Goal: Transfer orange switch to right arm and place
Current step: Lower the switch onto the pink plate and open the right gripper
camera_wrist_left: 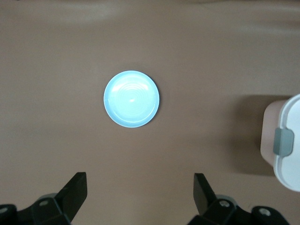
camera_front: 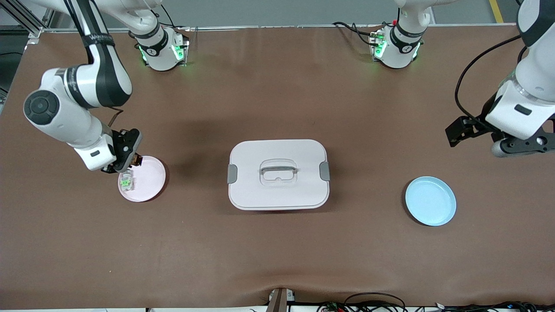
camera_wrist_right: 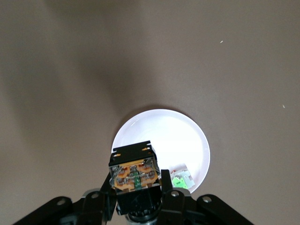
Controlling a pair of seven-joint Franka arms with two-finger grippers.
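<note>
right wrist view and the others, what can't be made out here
- Orange switch: its underside, hidden between the right end effector's fingers in the right wrist view.
- White box: its contents, under the shut lid in the front view.
- Green-centred block: details too small in the front view; the right wrist view shows it partly.

A brown worktop (camera_front: 277, 260) carries three things in a row: a pink plate (camera_front: 149, 182) toward the right arm's end, a white lidded box (camera_front: 278, 174) in the middle, and a blue plate (camera_front: 430, 201) toward the left arm's end, slightly nearer the front camera.
</note>
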